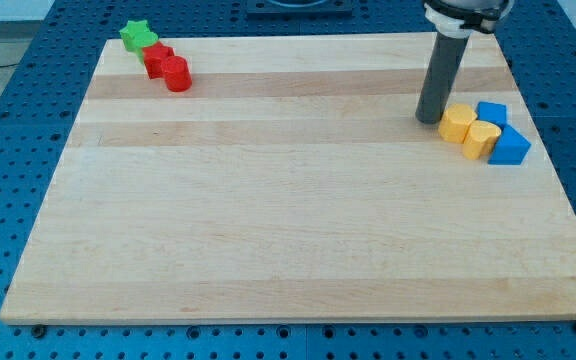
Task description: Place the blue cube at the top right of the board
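While the rod stands upright, my tip (429, 120) touches the yellow block (455, 122).

On the board (288, 230), the tip (429, 120) stands just left of a four-block cluster near the view's right edge: cube (491, 112) at top, wedge (510, 147) below it, two blocks (457, 123) (481, 138) to their left. Four blocks (138, 36) (157, 58) (176, 74) line the top-left corner.
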`<control>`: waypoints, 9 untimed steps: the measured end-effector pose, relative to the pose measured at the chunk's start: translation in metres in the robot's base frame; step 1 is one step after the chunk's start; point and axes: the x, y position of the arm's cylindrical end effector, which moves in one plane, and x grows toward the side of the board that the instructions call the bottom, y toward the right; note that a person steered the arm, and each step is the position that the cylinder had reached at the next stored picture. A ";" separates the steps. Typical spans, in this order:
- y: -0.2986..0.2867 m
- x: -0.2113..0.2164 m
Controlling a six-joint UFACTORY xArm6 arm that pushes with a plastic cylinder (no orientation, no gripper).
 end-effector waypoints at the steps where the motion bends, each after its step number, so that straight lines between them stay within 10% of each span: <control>1: -0.020 0.031; 4: 0.107 0.137; 5: 0.166 0.109; 9: 0.102 0.007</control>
